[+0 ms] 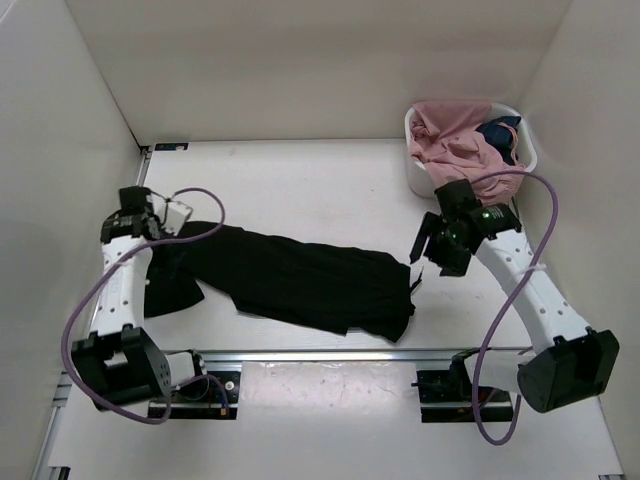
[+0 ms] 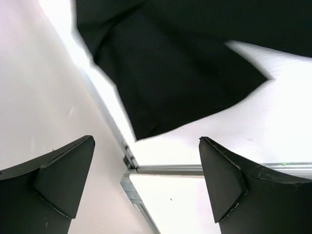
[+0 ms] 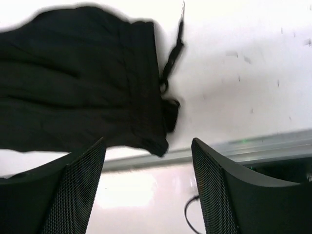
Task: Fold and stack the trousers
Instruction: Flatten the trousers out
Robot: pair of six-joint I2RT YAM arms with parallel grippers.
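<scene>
Trousers (image 1: 300,280) lie stretched along the table's (image 1: 300,180) near edge, left gripper (image 1: 168,214) and right gripper (image 1: 427,247) both spread, empty; next, probably grasping the ends to fold.

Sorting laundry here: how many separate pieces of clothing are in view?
3: black trousers spread on the table, a pink garment and a dark blue cloth in the white basket. More may be hidden beneath them.

The left arm (image 1: 118,285) stretches straight forward and the right arm (image 1: 530,285) leans in toward the middle, left gripper (image 1: 172,214) gaping wide and empty, right gripper (image 1: 428,250) parted too, holding nothing.
</scene>
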